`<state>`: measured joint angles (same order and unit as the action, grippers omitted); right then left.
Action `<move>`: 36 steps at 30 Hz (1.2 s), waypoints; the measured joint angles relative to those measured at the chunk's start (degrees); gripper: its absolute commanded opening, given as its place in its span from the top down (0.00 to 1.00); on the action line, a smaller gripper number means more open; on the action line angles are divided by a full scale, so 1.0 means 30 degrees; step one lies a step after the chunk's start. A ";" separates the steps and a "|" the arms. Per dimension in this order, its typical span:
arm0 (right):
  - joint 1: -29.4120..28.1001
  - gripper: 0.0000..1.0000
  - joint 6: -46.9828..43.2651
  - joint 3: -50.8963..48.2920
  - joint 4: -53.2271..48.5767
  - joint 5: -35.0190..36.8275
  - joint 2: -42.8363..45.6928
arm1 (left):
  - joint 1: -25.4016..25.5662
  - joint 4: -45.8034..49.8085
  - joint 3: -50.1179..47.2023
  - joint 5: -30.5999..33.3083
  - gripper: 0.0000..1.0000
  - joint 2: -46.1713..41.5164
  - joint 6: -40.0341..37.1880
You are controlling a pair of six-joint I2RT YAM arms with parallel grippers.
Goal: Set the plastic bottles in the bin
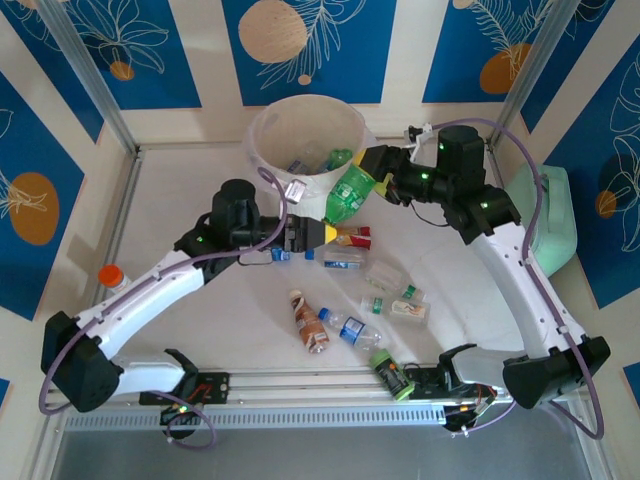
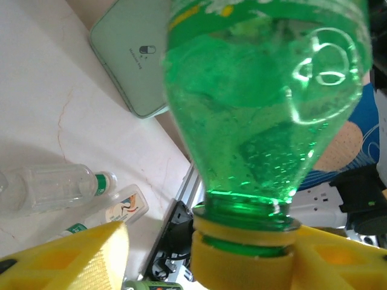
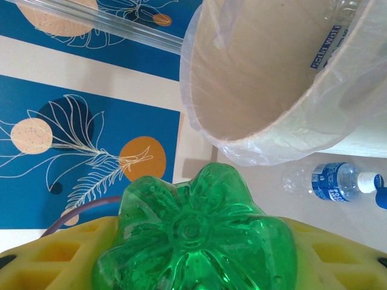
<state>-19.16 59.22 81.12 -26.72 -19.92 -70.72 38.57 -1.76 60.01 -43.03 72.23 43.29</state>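
Left tool (image 1: 318,232) is set at the neck end of a green bottle (image 1: 350,192), with its yellow fingers (image 2: 66,260) on either side of the yellow cap (image 2: 242,257). In the left wrist view a gap is seen between one finger and the cap, so the jaws are read as spread, not pinching. The right tool (image 1: 376,164) is pressed onto the base of the same bottle: in the right wrist view the lobed green base is seen wedged between both fingers, touching each. The green bottle is held off the surface (image 1: 190,190), tilted, with its cap towards the near left and its base towards the far right, just beside the near right rim of the bin (image 1: 258,140).

The bin is placed at the far middle of the surface and is lined with a translucent bag; at least two binned bottles (image 1: 335,158) are seen inside it. Other bottles are left lying on the surface. A red-labelled bottle (image 1: 352,237) and a blue-labelled bottle (image 1: 342,263) are found just beside the cap, and a clear bottle (image 1: 385,275) to their right. A brown bottle (image 1: 310,322) and a blue-banded bottle (image 1: 350,328) are laid side by side nearer, and a dark green bottle (image 1: 392,372) by the near rail. An orange-capped bottle (image 1: 112,277) is seen at the left edge, and a mint-green case (image 1: 548,225) at the right edge.
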 measured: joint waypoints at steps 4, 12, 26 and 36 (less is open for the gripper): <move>0.0015 0.44 0.0226 -0.0226 0.0146 -0.0007 -0.0036 | 0.0029 -0.0153 0.0124 -0.0175 0.47 0.0255 -0.0029; -0.0255 0.44 0.0430 -0.0372 0.0656 0.0000 -0.0211 | 0.0051 -0.0284 0.0423 -0.0459 0.59 0.0299 -0.0080; -0.0240 0.21 0.0299 -0.0459 0.0503 0.0182 -0.0321 | 0.0160 0.1224 0.1005 0.0692 0.75 0.0226 -0.1479; 0.1566 0.14 -0.1494 0.0750 -0.3381 0.1698 0.0721 | 0.0160 0.5741 0.4568 0.5865 0.75 0.0219 -0.2980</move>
<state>-14.46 54.74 83.37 -36.86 -14.83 -68.55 39.05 15.46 73.71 -25.43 72.88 34.35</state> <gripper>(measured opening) 0.861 0.296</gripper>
